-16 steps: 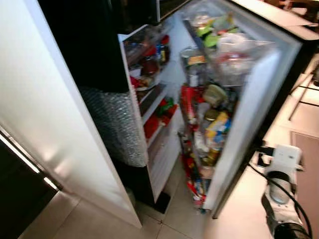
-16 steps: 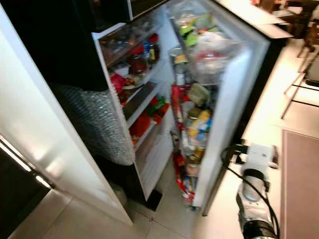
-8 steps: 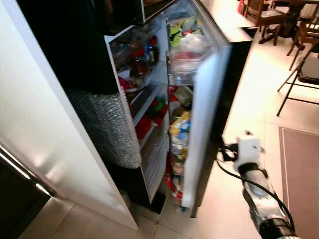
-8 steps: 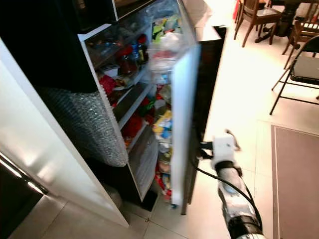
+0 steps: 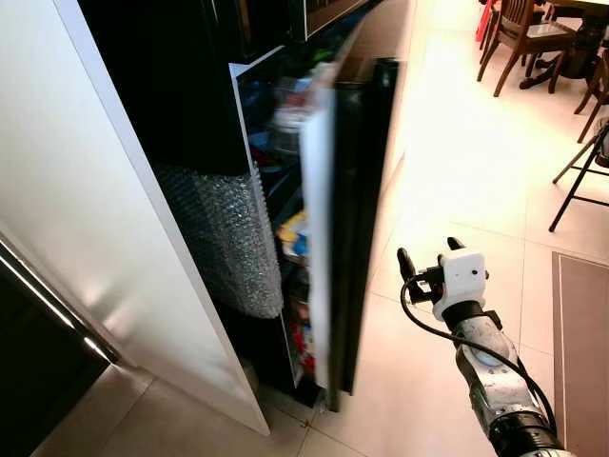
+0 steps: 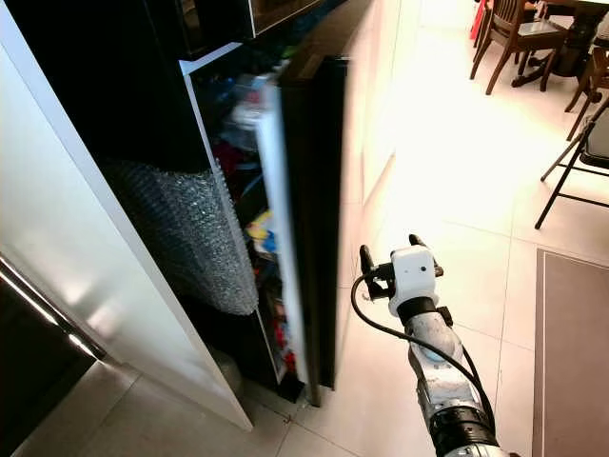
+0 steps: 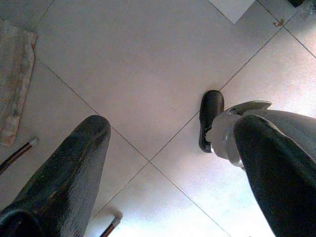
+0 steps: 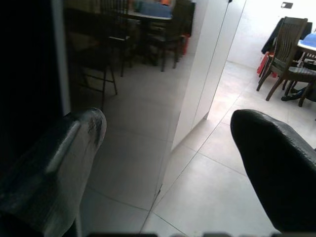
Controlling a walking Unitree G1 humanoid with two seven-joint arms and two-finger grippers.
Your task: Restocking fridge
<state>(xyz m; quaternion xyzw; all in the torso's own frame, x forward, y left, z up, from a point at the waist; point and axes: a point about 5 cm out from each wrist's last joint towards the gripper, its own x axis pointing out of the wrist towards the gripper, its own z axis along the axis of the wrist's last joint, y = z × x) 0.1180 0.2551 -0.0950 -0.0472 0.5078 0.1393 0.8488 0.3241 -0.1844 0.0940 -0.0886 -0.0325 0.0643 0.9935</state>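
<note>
The tall black glossy fridge door (image 5: 354,219) stands nearly edge-on, ajar over packed shelves of jars and packets (image 5: 293,233); bulging items could block it sealing. The right gripper (image 5: 425,266), fingers spread wide and empty, hovers beside it; the left gripper (image 7: 163,163) hangs wide over the tiled floor (image 7: 148,64)

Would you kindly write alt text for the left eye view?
A black fridge door stands almost shut, with a narrow gap showing blurred food. The robot's right claw is open beside the door, above a pale tiled floor.
</note>
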